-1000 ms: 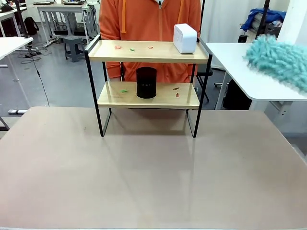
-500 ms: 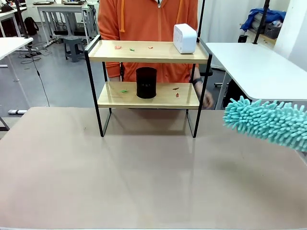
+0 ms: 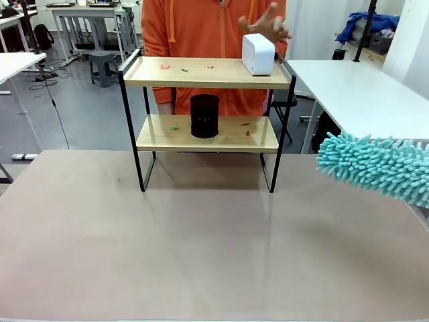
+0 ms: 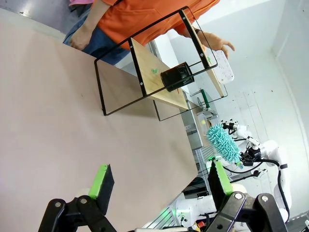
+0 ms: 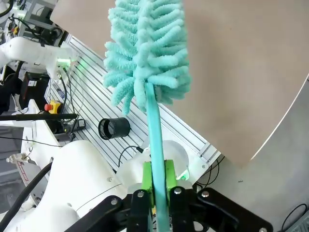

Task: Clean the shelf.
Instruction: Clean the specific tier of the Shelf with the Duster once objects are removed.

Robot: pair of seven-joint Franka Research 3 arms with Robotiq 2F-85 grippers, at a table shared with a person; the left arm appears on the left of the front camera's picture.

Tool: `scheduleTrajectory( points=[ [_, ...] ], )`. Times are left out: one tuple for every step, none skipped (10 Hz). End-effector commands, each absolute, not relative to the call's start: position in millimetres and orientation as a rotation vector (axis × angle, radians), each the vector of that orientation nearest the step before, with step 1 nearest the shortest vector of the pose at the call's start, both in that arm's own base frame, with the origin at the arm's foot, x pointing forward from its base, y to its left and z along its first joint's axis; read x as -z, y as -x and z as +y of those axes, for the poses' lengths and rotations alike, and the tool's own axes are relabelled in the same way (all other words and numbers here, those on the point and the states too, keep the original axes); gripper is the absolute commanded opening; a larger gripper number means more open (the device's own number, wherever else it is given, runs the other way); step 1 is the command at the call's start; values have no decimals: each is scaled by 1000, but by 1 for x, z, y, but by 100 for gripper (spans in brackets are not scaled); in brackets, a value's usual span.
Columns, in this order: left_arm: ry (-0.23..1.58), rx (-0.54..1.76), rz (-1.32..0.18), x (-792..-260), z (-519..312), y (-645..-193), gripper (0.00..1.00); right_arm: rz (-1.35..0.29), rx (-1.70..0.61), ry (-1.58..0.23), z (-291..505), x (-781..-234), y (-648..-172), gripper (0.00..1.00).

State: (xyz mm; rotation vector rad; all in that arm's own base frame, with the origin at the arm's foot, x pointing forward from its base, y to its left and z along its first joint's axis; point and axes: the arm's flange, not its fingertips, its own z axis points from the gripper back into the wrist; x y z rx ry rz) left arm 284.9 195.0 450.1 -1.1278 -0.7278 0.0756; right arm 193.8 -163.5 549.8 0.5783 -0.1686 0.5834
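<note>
The shelf stands at the table's far side, a black frame with two wooden boards. Small coloured scraps lie on both boards. A white box sits on the top board's right end, and a person's hand hovers just above it. A black cup stands on the lower board. My right gripper is shut on the handle of a teal fluffy duster, whose head floats at the right table edge. My left gripper is open above the table, far from the shelf.
The brown tabletop lies open in front of the shelf. A white table stands to the right behind, and other tables at the back left. The person in orange stands directly behind the shelf.
The duster dropped from high at the right to table-edge height, then shifted slightly right. The person's hand rose from beside the shelf's lower right to above the white box.
</note>
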Motion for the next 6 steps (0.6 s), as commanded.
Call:
scheduleTrajectory(
  points=[
    [1138,-61,-755,-450,194,-286,100,-180,-559,-589,-163,-553,-193,0],
    [1138,-61,-755,-450,194,-286,100,-180,-559,-589,-163,-553,-193,0],
    [1138,-61,-755,-450,194,-286,100,-180,-559,-589,-163,-553,-193,0],
    [1138,-61,-755,-450,194,-286,100,-180,-559,-589,-163,-553,-193,0],
    [1138,-61,-755,-450,194,-286,100,-180,-559,-589,-163,-553,-193,0],
    [1138,-61,-755,-450,194,-286,100,-180,-559,-589,-163,-553,-193,0]
  ],
)
